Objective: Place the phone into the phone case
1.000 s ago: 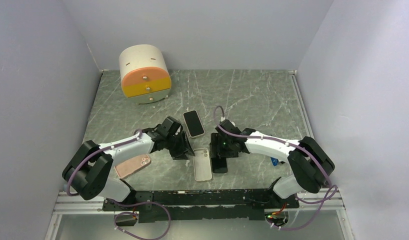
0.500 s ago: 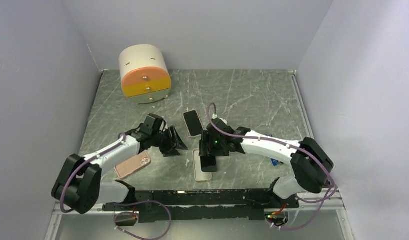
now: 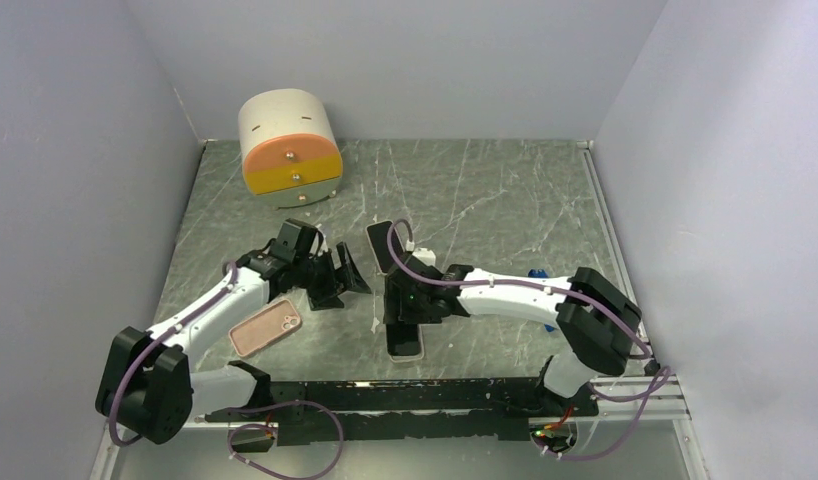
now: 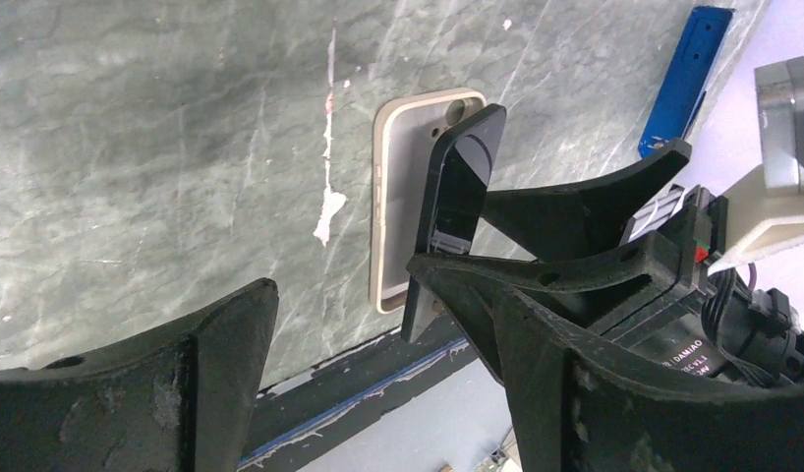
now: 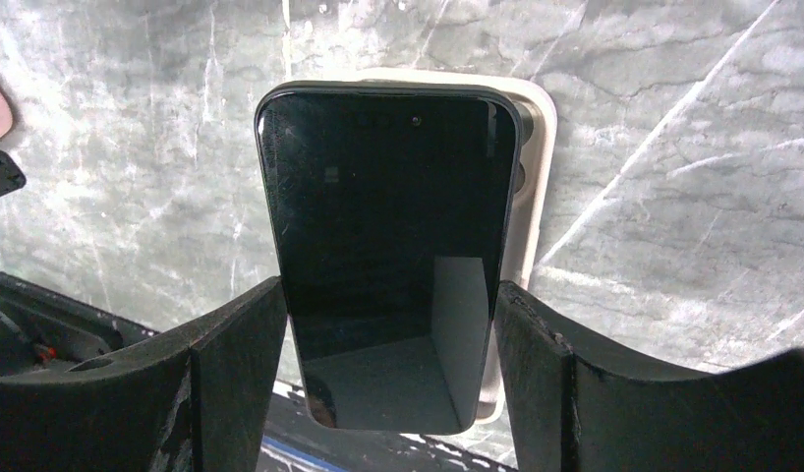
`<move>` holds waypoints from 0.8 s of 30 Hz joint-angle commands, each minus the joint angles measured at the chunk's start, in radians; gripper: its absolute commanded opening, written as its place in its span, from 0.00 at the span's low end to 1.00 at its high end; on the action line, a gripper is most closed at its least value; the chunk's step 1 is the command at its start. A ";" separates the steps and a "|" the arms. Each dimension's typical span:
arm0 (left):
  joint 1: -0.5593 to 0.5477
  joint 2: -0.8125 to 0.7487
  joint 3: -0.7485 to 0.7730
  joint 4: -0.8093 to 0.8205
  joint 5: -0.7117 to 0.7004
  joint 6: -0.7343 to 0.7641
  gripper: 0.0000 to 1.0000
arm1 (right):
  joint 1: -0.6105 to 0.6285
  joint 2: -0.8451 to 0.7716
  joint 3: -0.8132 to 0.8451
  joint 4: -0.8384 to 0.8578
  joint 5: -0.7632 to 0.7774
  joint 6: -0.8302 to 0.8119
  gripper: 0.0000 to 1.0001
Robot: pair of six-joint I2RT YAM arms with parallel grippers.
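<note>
Withdrawal of the left arm is the main change in the top external view. A second ago the left gripper (image 3: 335, 278) was right beside the phone case (image 3: 408, 346). Now it sits well off to the left, jaws spread and empty. The right gripper (image 3: 403, 308) has crossed from the case's right side to directly over it, though its load is hard to tell from the black fingers here. Another phone (image 3: 377, 243) lies flat on the table (image 3: 505, 190) just beyond the right arm, and a pink case (image 3: 267, 330) lies near the left arm. From the left wrist, the wide gap between the left fingers frames the cream case lying flat. The phone (image 4: 459, 182) is steeply tilted on a long edge over it and clearly not seated. Whether its lower edge touches the case I cannot tell. A blue object (image 4: 685, 79) lies farther off. From the right wrist, the dark screen faces the camera, clamped by its long sides between the right fingers. The case rim peeks out along the top and right, so the two look somewhat out of line. My reading is that insertion is only starting. With nothing steadying the case, it may slide when the phone is levelled and pressed in.
</note>
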 commanded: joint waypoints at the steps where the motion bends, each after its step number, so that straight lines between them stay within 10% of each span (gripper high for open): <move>1: 0.034 -0.023 -0.031 -0.011 0.029 0.036 0.82 | 0.032 0.021 0.068 -0.015 0.106 0.023 0.52; 24: 0.062 -0.027 -0.099 0.040 0.058 0.037 0.82 | 0.123 0.176 0.257 -0.313 0.338 0.098 0.54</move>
